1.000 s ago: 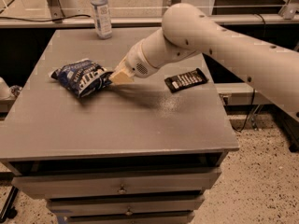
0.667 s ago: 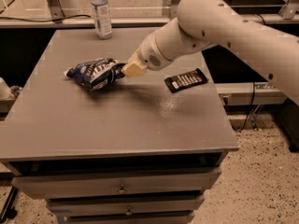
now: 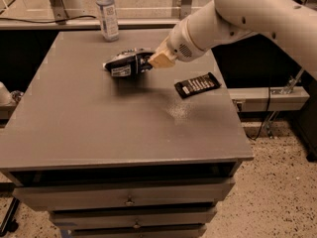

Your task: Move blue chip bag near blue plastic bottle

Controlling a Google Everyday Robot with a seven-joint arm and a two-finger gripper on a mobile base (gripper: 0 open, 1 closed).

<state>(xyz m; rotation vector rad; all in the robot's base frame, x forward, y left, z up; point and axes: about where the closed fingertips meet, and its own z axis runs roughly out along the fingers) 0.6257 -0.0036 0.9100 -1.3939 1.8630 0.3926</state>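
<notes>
The blue chip bag [image 3: 126, 63] is dark and crinkly with a white label patch, and it hangs a little above the grey table [image 3: 99, 128], casting a shadow below it. My gripper [image 3: 151, 61] is shut on the bag's right end, with the white arm reaching in from the upper right. The blue plastic bottle [image 3: 107, 13], clear with a pale label and white cap, stands upright at the table's far edge, up and left of the bag and apart from it.
A flat black bar-shaped packet [image 3: 197, 85] lies on the table right of centre, below my arm. Drawers [image 3: 129, 200] run under the table front. A ledge and railing posts stand behind the table.
My gripper has lifted the chip bag and carried it right and toward the far edge, closer to the bottle. The bag has turned so its label patch faces the camera.
</notes>
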